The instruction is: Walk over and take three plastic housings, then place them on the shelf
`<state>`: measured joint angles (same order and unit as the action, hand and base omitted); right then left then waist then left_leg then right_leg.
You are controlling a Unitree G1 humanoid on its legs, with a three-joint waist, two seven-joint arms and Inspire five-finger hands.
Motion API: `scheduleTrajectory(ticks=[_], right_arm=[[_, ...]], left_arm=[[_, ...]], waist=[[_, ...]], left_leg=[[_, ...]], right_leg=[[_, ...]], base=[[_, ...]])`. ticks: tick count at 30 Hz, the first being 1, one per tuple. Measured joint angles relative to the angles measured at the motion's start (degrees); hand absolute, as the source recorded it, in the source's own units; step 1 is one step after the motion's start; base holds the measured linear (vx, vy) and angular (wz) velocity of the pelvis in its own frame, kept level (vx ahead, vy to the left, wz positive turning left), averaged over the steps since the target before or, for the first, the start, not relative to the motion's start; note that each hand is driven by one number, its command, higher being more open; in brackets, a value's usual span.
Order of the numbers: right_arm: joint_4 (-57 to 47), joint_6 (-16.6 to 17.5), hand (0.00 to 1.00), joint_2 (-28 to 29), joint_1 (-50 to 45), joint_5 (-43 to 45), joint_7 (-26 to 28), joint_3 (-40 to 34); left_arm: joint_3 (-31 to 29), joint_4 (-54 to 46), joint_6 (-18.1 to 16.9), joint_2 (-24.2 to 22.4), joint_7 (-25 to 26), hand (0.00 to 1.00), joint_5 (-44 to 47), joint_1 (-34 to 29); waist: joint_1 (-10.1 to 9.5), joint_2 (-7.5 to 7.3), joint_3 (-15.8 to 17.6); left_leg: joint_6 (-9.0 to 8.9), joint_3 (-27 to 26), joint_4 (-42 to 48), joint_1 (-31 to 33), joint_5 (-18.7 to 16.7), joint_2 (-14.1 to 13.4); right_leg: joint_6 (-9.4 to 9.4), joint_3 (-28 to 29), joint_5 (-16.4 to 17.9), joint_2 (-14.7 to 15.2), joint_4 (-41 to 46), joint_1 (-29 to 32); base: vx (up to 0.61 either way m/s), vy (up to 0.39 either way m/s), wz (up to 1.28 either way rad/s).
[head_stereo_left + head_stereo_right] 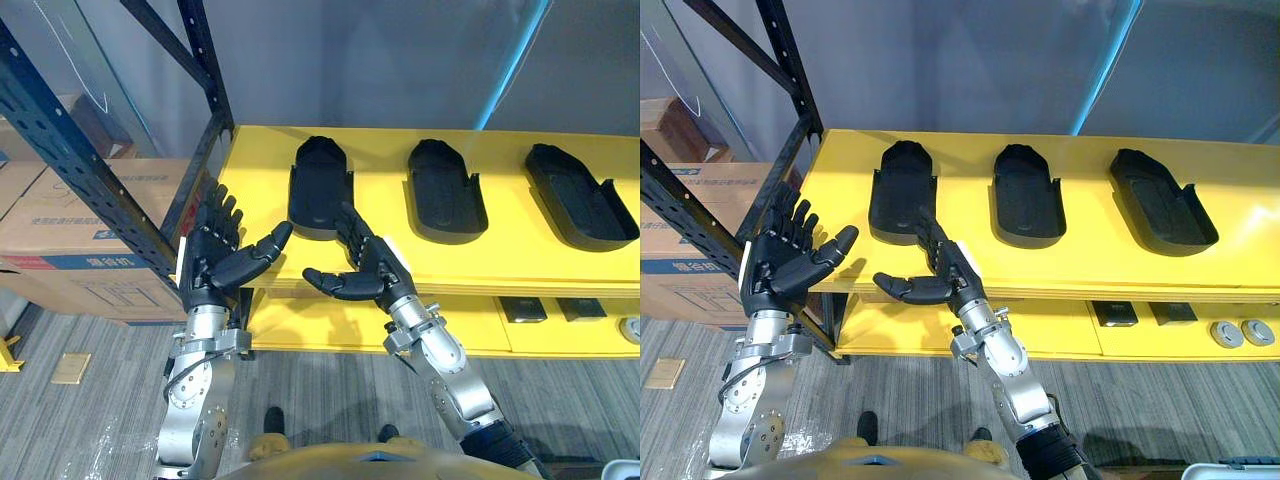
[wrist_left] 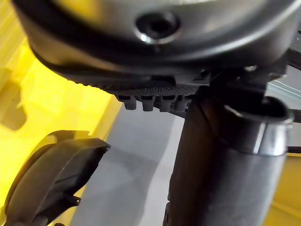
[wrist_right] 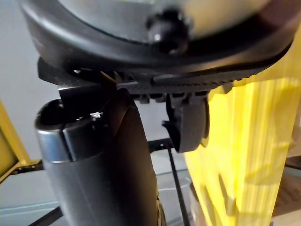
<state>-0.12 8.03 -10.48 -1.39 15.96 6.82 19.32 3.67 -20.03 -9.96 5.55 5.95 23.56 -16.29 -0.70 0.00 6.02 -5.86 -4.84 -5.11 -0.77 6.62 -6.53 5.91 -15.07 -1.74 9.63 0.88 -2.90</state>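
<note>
Housings of black plastic are lying three in a row on the top board of the yellow shelf (image 1: 385,150): the left housing (image 1: 318,180), the middle housing (image 1: 445,190) and the right housing (image 1: 580,195), each apart from its neighbour. All three are lying hollow side up, with the long axis running from the shelf's front edge toward the grey wall (image 1: 400,60). The rounded, closed end is pointing at the robot and the stepped, open end is pointing away to the wall. The left housing is sitting nearly square to the edge, while the right housing is slanting, its far end leaning to the left.

The left hand (image 1: 215,250) is hovering before the shelf's left front corner, released, its fingers straight and spread upward and its thumb reaching toward the other hand, grasping nothing. The right hand (image 1: 365,265) is hovering at the front edge just before the left housing's near end, likewise released and empty. Whether its fingertips are touching that housing cannot be told.

The shelf's lower board (image 1: 300,325) is carrying two small dark blocks (image 1: 523,310) and round metal discs (image 1: 1226,334) toward the right. A dark blue rack upright (image 1: 70,160) is rising at the left, with cardboard boxes (image 1: 90,230) stacked behind it. Grey carpet (image 1: 330,390) is covering the floor.
</note>
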Motion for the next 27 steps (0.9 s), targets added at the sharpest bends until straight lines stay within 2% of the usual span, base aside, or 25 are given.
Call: scheduleTrajectory(ticks=[9, 14, 20, 22, 23, 26, 27], right_arm=[[0.0, 0.66, 1.0, 0.02, 0.0, -4.45, -3.41, -0.05], [-3.35, 3.79, 1.0, 0.1, -0.23, -6.53, -5.18, -3.07], [-17.1, 9.25, 1.0, 0.21, -2.94, -4.33, -3.52, -11.36], [-18.84, 9.85, 1.0, 0.21, -4.36, -3.79, -3.3, -13.61], [-19.43, 9.88, 1.0, 0.23, -5.73, -3.8, -3.39, -15.06], [-19.45, 9.03, 1.0, 0.44, -9.56, -3.89, -4.35, -17.97], [-19.45, 7.99, 1.0, 0.94, -11.43, -4.01, -5.11, -19.44]], left_arm=[[0.02, 0.0, 0.0, 0.01, -0.02, 1.0, -0.02, -0.18], [-0.07, 0.0, -0.11, 0.01, -0.05, 1.0, -2.33, -0.36], [-1.46, 0.0, -1.57, 0.0, -1.21, 1.0, -2.45, -1.46], [-2.48, -0.01, -2.77, 0.01, -1.24, 1.0, -2.49, -1.55], [-3.22, -0.04, -4.75, 0.01, -2.13, 1.0, -2.45, -1.59], [-4.09, -1.05, -8.03, 0.11, -6.49, 1.0, -2.19, -1.58], [-3.78, -2.19, -8.81, 0.1, -9.39, 1.0, -1.03, -1.59]], waist=[[-0.64, -0.12, 0.06], [-0.62, -0.16, 0.07], [-0.4, -0.44, -0.21], [-0.19, -0.58, -0.44], [0.31, -0.73, -0.54], [1.18, -0.85, -1.09], [1.28, -0.88, -1.31]], left_leg=[[0.0, -0.01, -0.01, -0.26, -0.01, -0.01], [-0.03, -0.22, 0.0, -0.31, -0.04, -0.05], [-0.25, -2.29, 0.0, -1.92, -0.66, -0.29], [-0.28, -3.29, 0.0, -2.35, -1.13, -0.41], [-0.54, -3.64, 0.0, -2.52, -1.52, -0.42], [-0.64, -4.63, 0.0, -2.69, -1.99, -0.44], [-0.68, -5.25, 0.0, -2.81, -2.14, -0.5]], right_leg=[[0.0, 0.0, 0.01, 0.0, -0.03, -0.31], [0.23, 0.17, -0.16, -0.05, -0.16, -0.31], [0.3, 2.19, -0.25, -0.22, -0.27, -0.64], [0.39, 3.09, -0.32, -0.35, -0.54, -0.66], [0.45, 3.53, -0.41, -0.41, -0.85, -0.68], [0.43, 4.54, -0.43, -0.46, -1.03, -0.34], [0.44, 5.13, -0.45, -0.52, -1.03, -0.08]], base=[[0.0, 0.0, 0.0], [0.0, 0.0, -0.02], [0.0, -0.003, -0.17], [-0.01, -0.002, -0.25], [0.0, 0.0, -0.17], [0.01, 0.004, -0.18], [0.02, 0.005, -0.19]])
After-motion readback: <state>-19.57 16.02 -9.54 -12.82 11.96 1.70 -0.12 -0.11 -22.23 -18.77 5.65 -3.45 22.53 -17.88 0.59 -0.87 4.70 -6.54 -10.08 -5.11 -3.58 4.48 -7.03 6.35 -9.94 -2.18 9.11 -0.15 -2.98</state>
